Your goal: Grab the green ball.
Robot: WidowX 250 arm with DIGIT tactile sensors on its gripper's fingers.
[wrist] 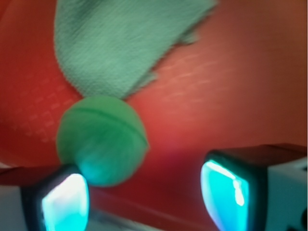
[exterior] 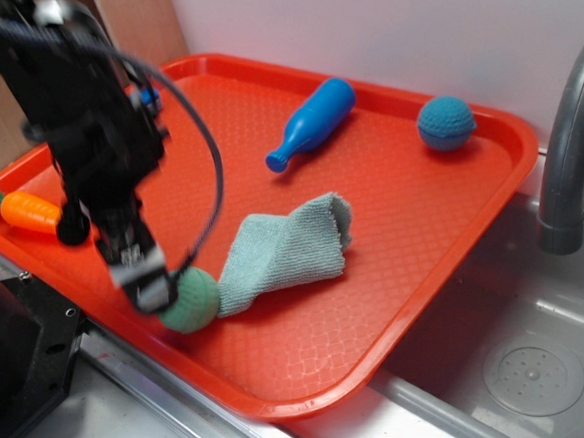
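Note:
The green ball lies on the red tray near its front edge, touching the lower end of a teal cloth. My gripper is low over the tray just left of the ball, its tip against the ball's left side. In the wrist view the ball sits ahead of the left finger, not between the jaws. The gripper is open and empty, its two fingers wide apart with bare tray between them. The cloth lies beyond the ball.
A blue bottle and a blue-teal ball lie at the tray's far side. A toy carrot lies at the left rim. A sink basin and a grey tap are at the right.

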